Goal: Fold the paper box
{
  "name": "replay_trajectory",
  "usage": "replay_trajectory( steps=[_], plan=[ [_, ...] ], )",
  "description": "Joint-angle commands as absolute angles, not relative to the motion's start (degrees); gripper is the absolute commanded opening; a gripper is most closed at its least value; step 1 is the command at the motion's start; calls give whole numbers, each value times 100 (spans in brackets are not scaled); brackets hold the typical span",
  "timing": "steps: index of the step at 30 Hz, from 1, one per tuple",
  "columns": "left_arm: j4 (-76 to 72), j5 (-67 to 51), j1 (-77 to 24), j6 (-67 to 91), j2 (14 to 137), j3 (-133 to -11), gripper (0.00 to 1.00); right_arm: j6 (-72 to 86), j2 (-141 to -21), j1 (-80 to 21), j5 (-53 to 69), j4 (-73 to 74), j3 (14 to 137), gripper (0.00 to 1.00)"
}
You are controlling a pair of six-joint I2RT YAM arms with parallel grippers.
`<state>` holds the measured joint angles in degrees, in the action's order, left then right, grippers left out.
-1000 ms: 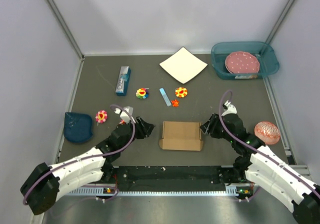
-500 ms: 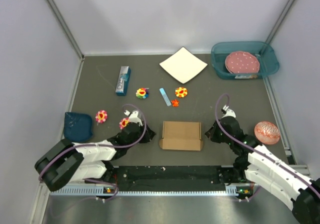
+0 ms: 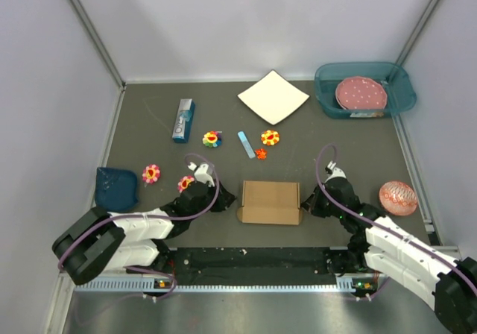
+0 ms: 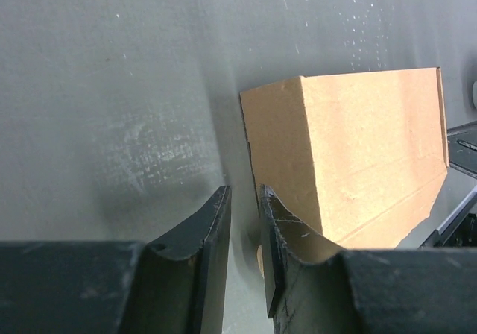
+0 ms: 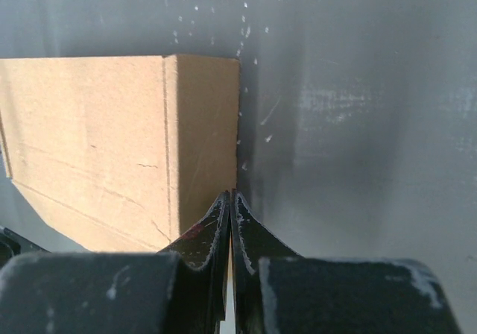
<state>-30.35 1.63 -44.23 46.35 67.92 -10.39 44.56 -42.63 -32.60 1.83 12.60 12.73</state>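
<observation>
1. We see the paper box, a flat rectangle of plain, creased brown cardboard, lying on the grey table near its front edge, between both arms.
2. The left gripper lies low at its left end, fingers narrowly apart.
3. The right gripper, at its right end, is pinched closed.

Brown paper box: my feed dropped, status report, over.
Left end effector slightly open, right end effector shut. Brown cardboard box with lid down but front flap not tucked in, lying between them. Nothing blocking.
</observation>
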Motion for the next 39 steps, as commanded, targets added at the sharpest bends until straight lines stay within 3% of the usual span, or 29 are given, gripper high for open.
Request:
replay_trajectory(
  steps=[1,20,39],
  plan=[
    [-3498,-139,-4395,4605,6829,-1151,27,4553,-4245,-3331,308,756,1195,0],
    [-3902,-676,-4403,4790,6856,-967,24,4649,-3929,-3454,483,729,1265,0],
    [-2532,-932,-4412,4684,5089,-1037,24,4904,-3059,-3454,773,1617,1845,2]
  ],
)
